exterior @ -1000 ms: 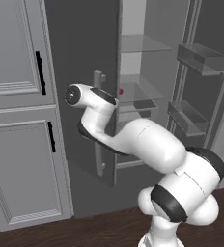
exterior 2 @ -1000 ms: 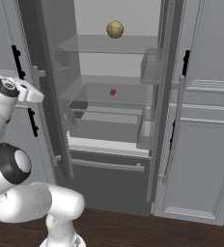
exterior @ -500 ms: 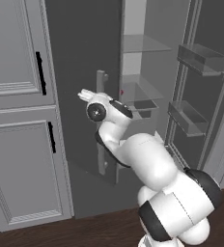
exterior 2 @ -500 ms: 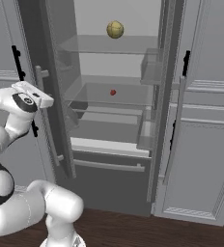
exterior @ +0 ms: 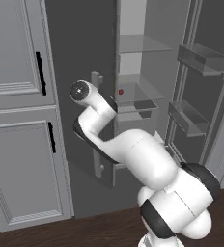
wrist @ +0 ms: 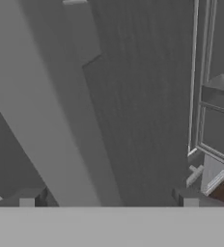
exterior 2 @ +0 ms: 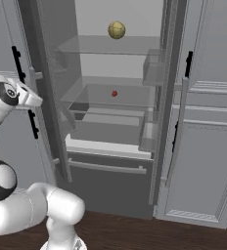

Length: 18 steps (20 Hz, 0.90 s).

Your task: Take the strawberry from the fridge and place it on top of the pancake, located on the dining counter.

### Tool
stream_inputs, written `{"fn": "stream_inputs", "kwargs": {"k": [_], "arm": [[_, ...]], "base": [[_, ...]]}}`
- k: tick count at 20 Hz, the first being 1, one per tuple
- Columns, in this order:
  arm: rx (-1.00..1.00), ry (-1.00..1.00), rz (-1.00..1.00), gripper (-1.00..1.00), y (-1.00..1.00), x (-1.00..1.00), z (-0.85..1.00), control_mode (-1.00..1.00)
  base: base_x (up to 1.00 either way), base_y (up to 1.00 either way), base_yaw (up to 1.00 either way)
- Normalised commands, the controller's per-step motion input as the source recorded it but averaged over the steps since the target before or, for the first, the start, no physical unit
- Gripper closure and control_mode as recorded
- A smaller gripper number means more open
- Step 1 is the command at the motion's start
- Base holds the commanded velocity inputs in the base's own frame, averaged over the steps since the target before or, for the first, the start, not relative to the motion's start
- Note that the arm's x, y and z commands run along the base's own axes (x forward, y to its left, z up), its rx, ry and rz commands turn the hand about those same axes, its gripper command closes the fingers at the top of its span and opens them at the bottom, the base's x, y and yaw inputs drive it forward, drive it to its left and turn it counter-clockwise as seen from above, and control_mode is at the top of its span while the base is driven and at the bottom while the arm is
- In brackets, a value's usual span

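Observation:
The fridge (exterior 2: 110, 127) stands open, its pale interior and glass shelves showing. On the middle shelf lies the tiny red strawberry (exterior 2: 114, 93), also seen as the strawberry (exterior: 121, 91) past my arm. My gripper (wrist: 108, 201) is open, with fingertips (wrist: 27, 200) spread wide at the dark left fridge door (exterior: 80, 43). The door's grey bar handle (wrist: 80, 106) runs diagonally between the fingertips. The strawberry is well apart from the gripper. The pancake and the dining counter are out of view.
A yellow-green round fruit (exterior 2: 116, 30) sits on the top shelf. The right fridge door (exterior: 201, 91) stands open with bins on its inside. Light grey panelled cabinets (exterior: 17, 120) flank the fridge on both sides. Dark wood floor (exterior 2: 145, 234) lies below.
My arm's upper links have twisted, and the elbow joint has swung back to the left by the door handle. The strawberry, the fruit and the right fridge door have not moved, but the left door has swung further open.

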Motion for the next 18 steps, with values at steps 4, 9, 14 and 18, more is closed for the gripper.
{"fn": "stream_inputs", "kwargs": {"k": [4, 9, 14, 18], "arm": [[0.00, 0.14, -0.08, -1.00, 0.17, -0.95, 0.56, -1.00], [-0.05, 0.01, -0.01, -1.00, 0.37, -0.17, 0.19, -1.00], [-0.13, -0.03, 0.03, -1.00, 0.33, -0.02, 0.16, -1.00], [-0.15, -0.09, 0.05, -1.00, 0.48, -0.20, 0.03, -1.00]], "base": [[0.00, 0.00, 0.00], [0.00, 0.00, 0.00], [0.00, 0.00, 0.00], [0.00, 0.00, 0.00]]}}
